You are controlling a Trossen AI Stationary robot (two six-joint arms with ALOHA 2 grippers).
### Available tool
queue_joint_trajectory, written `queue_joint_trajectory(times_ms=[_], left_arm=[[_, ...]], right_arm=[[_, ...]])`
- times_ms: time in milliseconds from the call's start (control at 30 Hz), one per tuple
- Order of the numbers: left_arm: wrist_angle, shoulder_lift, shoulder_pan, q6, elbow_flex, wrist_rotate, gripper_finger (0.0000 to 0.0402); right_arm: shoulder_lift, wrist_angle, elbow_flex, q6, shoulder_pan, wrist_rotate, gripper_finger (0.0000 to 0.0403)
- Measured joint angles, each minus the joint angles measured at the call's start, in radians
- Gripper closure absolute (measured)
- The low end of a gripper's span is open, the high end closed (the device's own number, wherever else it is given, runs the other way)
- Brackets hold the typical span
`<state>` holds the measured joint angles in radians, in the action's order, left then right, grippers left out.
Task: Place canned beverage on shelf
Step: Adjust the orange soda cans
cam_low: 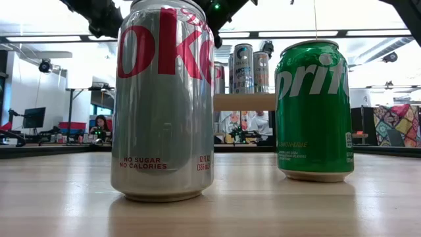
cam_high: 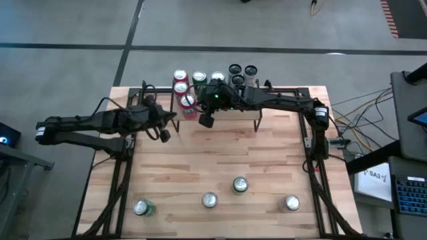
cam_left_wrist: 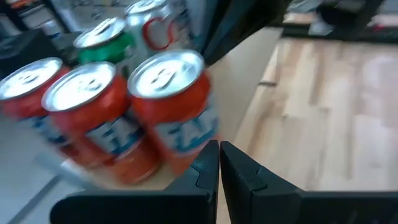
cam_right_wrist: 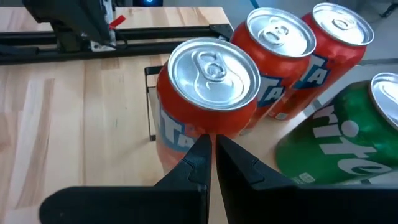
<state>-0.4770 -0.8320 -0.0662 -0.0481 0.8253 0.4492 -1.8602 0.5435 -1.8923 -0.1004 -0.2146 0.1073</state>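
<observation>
A light-wood worktop (cam_high: 220,160) stands on a grey floor; the shelf (cam_high: 263,100) sits along its upper edge at frame centre in the high view.

On the shelf's left end stand three red Fanta cans (cam_high: 181,87), with a green Sprite can (cam_high: 199,79), a silver can (cam_high: 217,79) and three dark-topped cans (cam_high: 242,71) farther right.

The right pincer (cam_high: 205,120) hovers beside the front edge of the shelf's left end, its fingers closed and empty; in the right wrist view the nearest Fanta can (cam_right_wrist: 208,93) lies just beyond the fingertips.

The left pincer (cam_high: 162,133) sits just left of the shelf, fingers closed and empty.

Four more cans stand along the lower worktop edge: a green one (cam_high: 141,208), two silver ones (cam_high: 209,199) (cam_high: 292,202), and a Sprite can (cam_high: 240,185).
</observation>
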Motion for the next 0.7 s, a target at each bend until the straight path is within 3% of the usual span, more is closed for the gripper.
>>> queue_joint_trajectory(times_ms=[167,333,500,700], left_arm=[[-0.045,0.005,0.0,0.019,0.0,0.114,0.0402],[-0.04,0.005,0.0,0.132,-0.005,0.118,0.0402],[0.006,0.045,0.0,0.148,-0.059,0.118,0.0402],[0.031,0.138,0.0,0.151,-0.102,0.069,0.0402]], right_arm=[[-0.021,-0.01,0.0,0.03,0.0,0.025,0.039],[-0.029,-0.013,0.0,0.085,0.006,0.029,0.039],[-0.023,-0.007,0.0,0.153,0.012,0.037,0.039],[-0.019,0.037,-0.001,0.238,0.018,0.206,0.039]])
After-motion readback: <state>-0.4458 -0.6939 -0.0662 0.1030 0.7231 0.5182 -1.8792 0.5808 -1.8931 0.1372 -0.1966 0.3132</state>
